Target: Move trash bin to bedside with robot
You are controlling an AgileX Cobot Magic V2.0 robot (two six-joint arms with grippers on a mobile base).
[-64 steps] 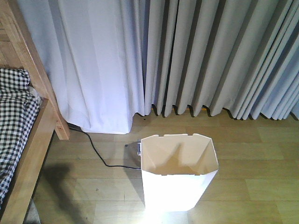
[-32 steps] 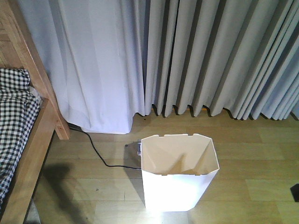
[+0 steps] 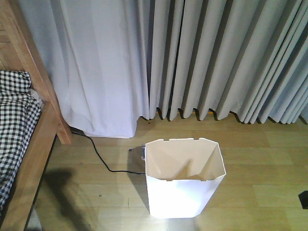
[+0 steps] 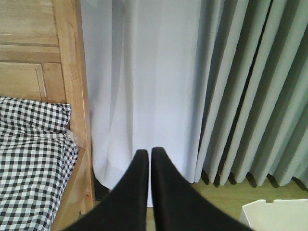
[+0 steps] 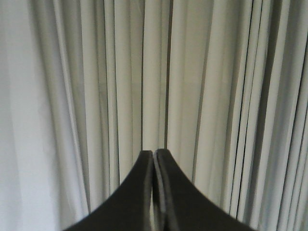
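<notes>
The white trash bin (image 3: 185, 185) stands upright and empty on the wood floor, in the middle of the front view, right of the bed. Its rim corner also shows in the left wrist view as the trash bin (image 4: 276, 214) at bottom right. The bedside is the light wooden bed frame (image 3: 41, 139) with black-and-white checked bedding (image 3: 14, 120) at the left. My left gripper (image 4: 147, 153) is shut on nothing and points at the white curtain beside the bed post (image 4: 72, 86). My right gripper (image 5: 154, 153) is shut on nothing, facing grey curtain folds. Neither gripper touches the bin.
Curtains (image 3: 192, 57) hang to the floor along the whole back. A black cable (image 3: 103, 161) runs across the floor from under the white curtain to a small grey object (image 3: 138, 153) behind the bin. A dark shape (image 3: 303, 199) pokes in at the right edge.
The bright glare at the bin's foot has faded. A dark shape has come in at the right edge of the front view. The bin has not moved.
</notes>
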